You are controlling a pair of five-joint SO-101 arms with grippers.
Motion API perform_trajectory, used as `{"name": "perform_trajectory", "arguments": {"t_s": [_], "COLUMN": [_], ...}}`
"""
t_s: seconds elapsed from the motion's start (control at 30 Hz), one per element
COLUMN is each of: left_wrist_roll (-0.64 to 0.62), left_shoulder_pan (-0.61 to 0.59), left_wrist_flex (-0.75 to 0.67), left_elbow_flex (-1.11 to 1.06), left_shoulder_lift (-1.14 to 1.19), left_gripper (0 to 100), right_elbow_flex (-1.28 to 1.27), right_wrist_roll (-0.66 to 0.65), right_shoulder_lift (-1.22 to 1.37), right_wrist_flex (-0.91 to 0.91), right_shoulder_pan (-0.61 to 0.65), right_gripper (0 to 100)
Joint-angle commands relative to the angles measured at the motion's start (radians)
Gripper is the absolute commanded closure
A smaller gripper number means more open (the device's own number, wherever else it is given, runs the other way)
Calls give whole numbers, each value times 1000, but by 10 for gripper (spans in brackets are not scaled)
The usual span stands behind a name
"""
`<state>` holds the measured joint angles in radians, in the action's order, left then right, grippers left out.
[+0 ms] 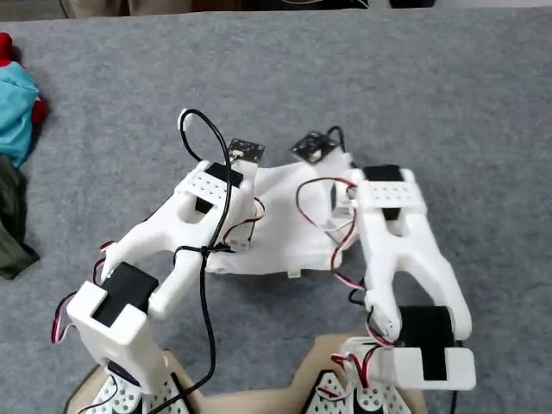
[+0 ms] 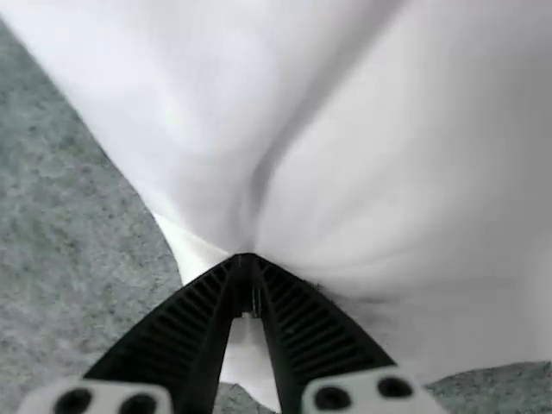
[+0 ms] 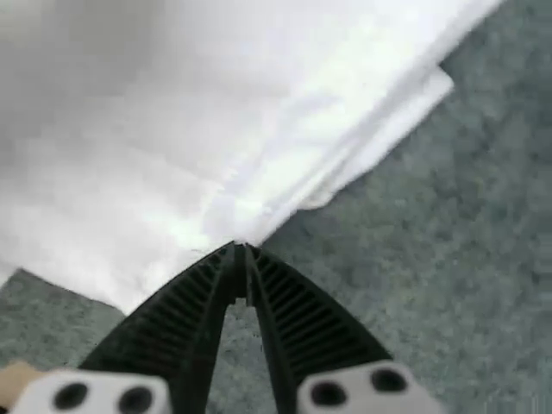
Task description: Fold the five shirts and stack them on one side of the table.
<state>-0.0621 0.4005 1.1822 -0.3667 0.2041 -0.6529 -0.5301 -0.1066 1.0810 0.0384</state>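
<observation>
A white shirt (image 1: 285, 224) lies partly folded in the middle of the grey table, between the two arms. In the left wrist view my left gripper (image 2: 246, 263) is shut on a pinch of the white shirt (image 2: 345, 155), and creases run out from its black tips. My right gripper (image 3: 240, 252) is shut on a layered edge of the white shirt (image 3: 172, 129) close above the grey cloth. In the high view the left arm (image 1: 203, 194) holds the shirt's left side and the right arm (image 1: 384, 203) its right side.
A pile of other shirts, turquoise (image 1: 15, 103), red (image 1: 7, 45) and dark green (image 1: 10, 220), sits at the table's left edge. The grey table surface (image 1: 388, 78) stretches open behind the arms. The arm bases stand on a board (image 1: 285, 388) at the near edge.
</observation>
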Motion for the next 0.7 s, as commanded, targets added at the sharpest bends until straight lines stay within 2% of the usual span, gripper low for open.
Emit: {"name": "perform_trajectory", "arguments": {"t_s": [0.0, 0.13, 0.2, 0.3, 0.47, 0.57, 0.67], "left_wrist_roll": [-9, -9, -8, 2, 123, 170, 272], "left_shoulder_pan": [8, 6, -15, -66, -127, -160, -235], "left_wrist_flex": [21, 140, 215, 308, 420, 462, 460], "left_elbow_flex": [40, 212, 311, 431, 517, 517, 525], "left_shoulder_lift": [-7, -7, -7, -7, -8, -64, -202], "left_gripper": [978, 977, 977, 979, 979, 979, 979], "right_elbow_flex": [27, 128, 199, 321, 513, 573, 568], "right_wrist_roll": [-2, 2, 48, 218, 560, 792, 954], "right_shoulder_lift": [-56, -56, -56, -58, -56, -56, -56], "right_wrist_flex": [0, 103, 180, 334, 601, 690, 700], "right_shoulder_pan": [-44, -42, -42, -44, -35, -35, -12], "right_gripper": [993, 993, 993, 992, 991, 990, 991]}}
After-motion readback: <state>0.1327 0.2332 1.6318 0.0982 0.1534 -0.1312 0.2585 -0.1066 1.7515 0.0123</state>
